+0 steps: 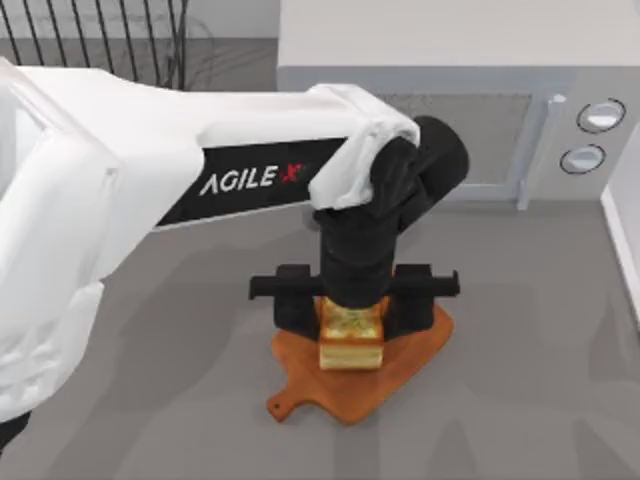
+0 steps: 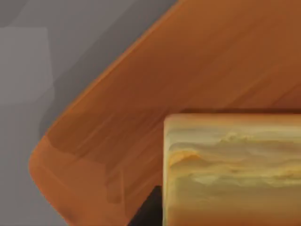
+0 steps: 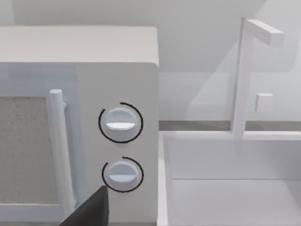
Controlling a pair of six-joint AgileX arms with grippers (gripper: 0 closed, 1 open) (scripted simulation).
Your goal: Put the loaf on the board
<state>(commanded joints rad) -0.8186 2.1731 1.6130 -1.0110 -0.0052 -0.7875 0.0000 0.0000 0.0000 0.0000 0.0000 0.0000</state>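
The loaf (image 1: 350, 345), a small golden-yellow bread chunk, sits between the black fingers of my left gripper (image 1: 352, 325), which is shut on it. The fingers press both of its sides over the middle of the orange-brown board (image 1: 330, 395), whose short handle points toward the front left. In the left wrist view the loaf (image 2: 235, 169) is very close above the board (image 2: 188, 70), with only a thin shadow line at its edge. I cannot tell whether it touches the wood. One dark fingertip of my right gripper (image 3: 89, 209) shows in the right wrist view, parked off to the right and facing the microwave.
A white microwave (image 1: 450, 120) with two round knobs stands behind the board, seen close in the right wrist view (image 3: 70, 56). A white basin (image 3: 225, 179) with a thin upright post lies to its right. A dark wire rack (image 1: 100, 40) stands at the back left. Grey tabletop surrounds the board.
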